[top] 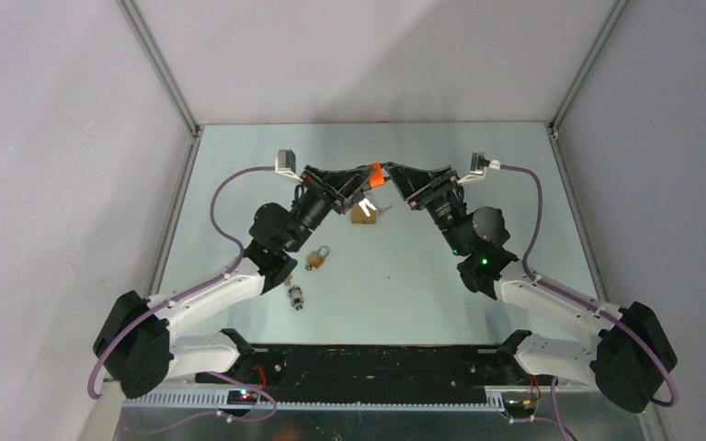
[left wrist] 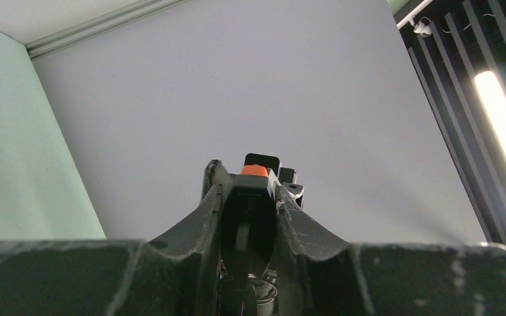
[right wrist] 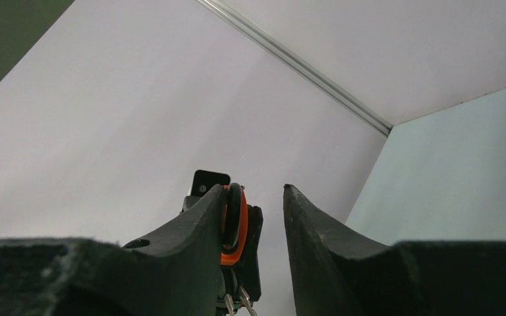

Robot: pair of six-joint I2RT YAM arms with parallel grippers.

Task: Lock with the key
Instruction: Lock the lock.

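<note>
My left gripper [top: 365,176] is raised over the far middle of the table and is shut on a black and orange lock piece [top: 376,175]. The piece fills the gap between the fingers in the left wrist view [left wrist: 250,210]. My right gripper [top: 388,175] meets it from the right with its jaws open. In the right wrist view the piece [right wrist: 240,230] lies against my left finger [right wrist: 197,224], with a gap to the other finger. Small silver keys [right wrist: 240,301] dangle beneath it and also show in the top view [top: 370,206]. A brass padlock [top: 362,217] is just below them.
A smaller brass padlock [top: 317,259] lies on the table near the left arm. A small metal cylinder [top: 296,297] lies nearer the front. Grey walls close the table [top: 473,301] at left, right and back.
</note>
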